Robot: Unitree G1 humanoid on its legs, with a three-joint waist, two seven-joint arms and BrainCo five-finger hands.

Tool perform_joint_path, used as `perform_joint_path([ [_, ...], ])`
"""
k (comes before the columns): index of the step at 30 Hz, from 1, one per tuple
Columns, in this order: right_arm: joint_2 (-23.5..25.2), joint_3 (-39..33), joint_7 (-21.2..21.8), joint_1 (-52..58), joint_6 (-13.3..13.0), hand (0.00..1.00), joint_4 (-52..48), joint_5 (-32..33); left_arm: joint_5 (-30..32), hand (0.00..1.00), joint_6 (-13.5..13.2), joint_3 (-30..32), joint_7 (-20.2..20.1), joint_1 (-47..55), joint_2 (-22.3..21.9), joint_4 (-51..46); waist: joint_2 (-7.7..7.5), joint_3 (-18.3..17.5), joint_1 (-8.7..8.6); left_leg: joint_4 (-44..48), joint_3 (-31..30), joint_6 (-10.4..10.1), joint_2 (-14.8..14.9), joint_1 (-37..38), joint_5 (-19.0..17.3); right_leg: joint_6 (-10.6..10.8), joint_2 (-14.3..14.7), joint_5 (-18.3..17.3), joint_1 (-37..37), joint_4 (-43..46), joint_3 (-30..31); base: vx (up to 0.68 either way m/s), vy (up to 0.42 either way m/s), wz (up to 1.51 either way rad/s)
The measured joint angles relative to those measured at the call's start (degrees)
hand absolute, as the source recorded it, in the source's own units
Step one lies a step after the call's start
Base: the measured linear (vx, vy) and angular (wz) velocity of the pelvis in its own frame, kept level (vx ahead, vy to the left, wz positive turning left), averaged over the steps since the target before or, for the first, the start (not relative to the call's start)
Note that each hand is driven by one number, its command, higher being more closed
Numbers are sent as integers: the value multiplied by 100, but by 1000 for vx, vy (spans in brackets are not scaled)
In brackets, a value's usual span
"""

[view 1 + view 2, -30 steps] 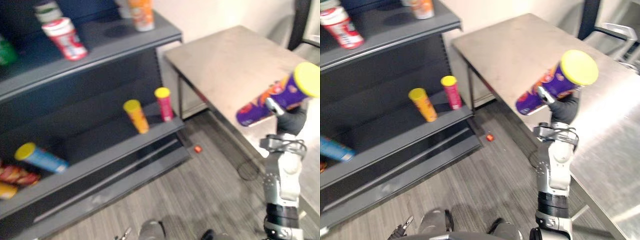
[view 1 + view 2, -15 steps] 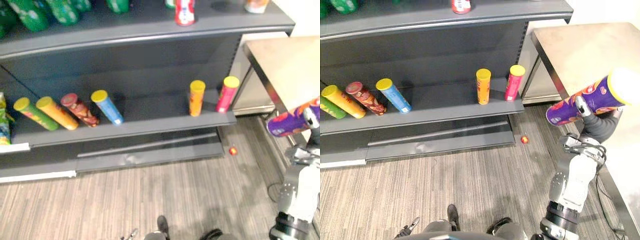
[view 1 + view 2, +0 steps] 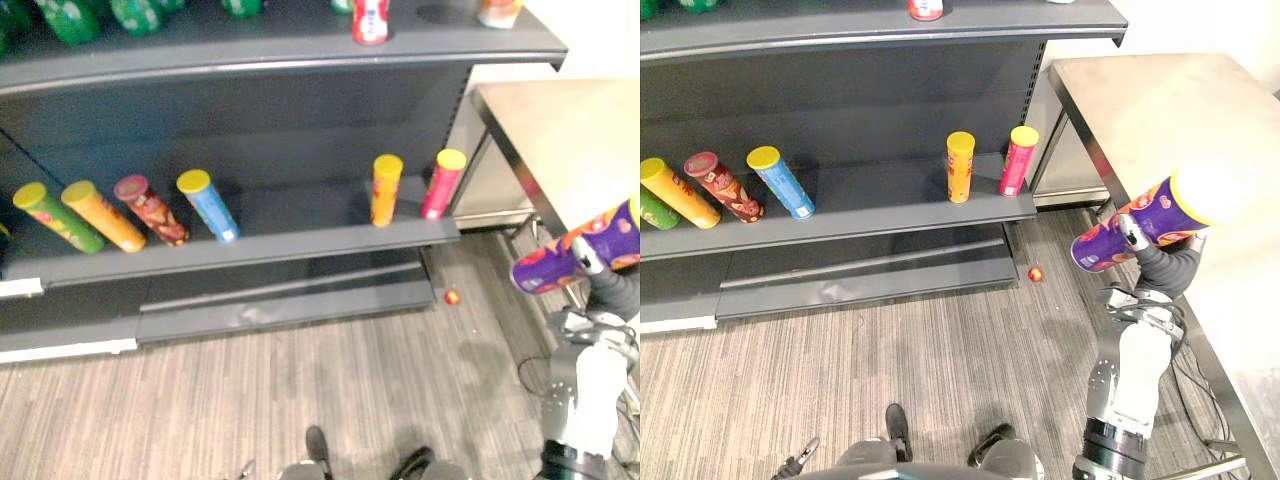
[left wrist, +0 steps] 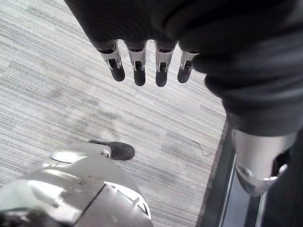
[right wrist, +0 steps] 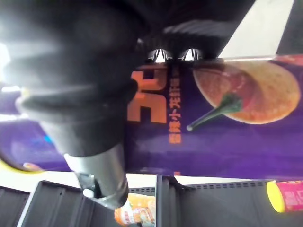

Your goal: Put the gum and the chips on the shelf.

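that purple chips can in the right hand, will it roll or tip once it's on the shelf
Likely stiff: the purple chips can shows no dent in the right robot hand. Tall and narrow, it may tip if stood upright like the orange can. Laid down, it would probably roll.
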Motion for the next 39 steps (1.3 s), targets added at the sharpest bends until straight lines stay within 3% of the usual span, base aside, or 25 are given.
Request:
perform_joint_path([
  [1,-7,422,71,-116,3,100,102,-1,-231,0,-8,-116,-54,-45,4,-130,-15,83,203,821,-64,10,173,-365,-380,-19,109,72,56,-79,0,65,52,24],
  [2,-7,589,146,-183,4,100,115,-3,-230,0,-7,-126,-54,-58,4,-128,-27,150,214,903,-153,25,177,-347,-450,4,96,87,165,-82,0,38,294,130],
  [3,-20,1011,351,-223,14,100,121,-68,-221,0,-45,-567,-24,9,54,-105,20,238,216,881,-857,225,-125,-177,-624,-575,-185,209,-269,1278,2040,25,240,177],
  [4,-13,1106,464,-140,13,100,121,-65,-212,0,-58,-712,18,33,141,-69,67,273,200,846,-1115,243,-97,-100,-604,-422,314,6,-455,1218,3487,37,215,176],
  [5,-7,1182,487,-144,13,100,119,-65,-212,0,-83,-709,35,41,181,-40,15,278,223,817,-1123,246,-102,-49,-587,-403,413,17,-484,1109,3699,72,-23,79],
  [7,4,1508,591,-213,-11,100,83,-65,-210,0,-87,-699,60,62,362,13,-256,277,282,818,-1295,198,-273,-10,-542,-124,504,277,-536,451,3843,82,-80,53],
  [8,-5,1543,618,-209,-16,100,74,-65,-210,0,-100,-702,61,37,352,-6,-252,287,263,838,-1458,169,-298,-50,-546,-214,557,204,-524,405,3933,85,-119,57],
  [10,14,1569,648,-166,-15,100,67,-55,-211,0,-137,-712,60,-2,354,3,-225,298,158,819,-1877,73,-280,-127,-491,-189,801,182,-328,202,4384,86,-122,90],
  [13,17,1627,750,19,-7,100,37,5,-226,0,-118,-542,62,-27,272,61,-270,308,216,537,-2108,-96,-273,20,-284,86,858,-14,13,-48,4352,102,-195,59],
  [16,102,1718,888,42,-9,100,2,126,-227,0,-112,-368,58,100,80,60,-241,297,229,216,-2167,-280,-70,200,-149,62,1066,-102,235,-343,4258,68,-183,8],
  [21,163,1910,1100,323,-27,100,-153,298,-204,0,-114,-271,50,9,-4,12,-231,273,152,-663,-2252,-553,212,188,398,52,1394,-202,217,-998,4058,-1,-175,7],
  [24,152,1886,1086,624,-26,100,-153,296,-166,0,-111,-277,52,6,-54,27,-82,207,97,-820,-2354,-570,311,160,486,-1,1485,-237,235,-985,3842,-25,-100,23],
  [27,147,1871,994,714,-29,100,-158,275,-110,0,-113,-319,62,-7,-79,60,-2,161,4,-821,-2118,-453,313,88,489,35,1409,-260,312,-989,3659,-13,5,30],
  [36,158,2273,742,558,-28,100,102,-77,67,0,-136,-1013,222,-65,121,-11,8,105,16,-824,-2053,-430,100,55,662,82,1152,-257,341,-987,3552,13,36,13],
  [39,157,2264,625,501,-28,100,232,-200,67,0,-173,-1248,225,-111,179,-89,15,99,99,-827,-2062,-426,95,34,677,102,1147,-244,325,-984,3539,-11,2,0],
])
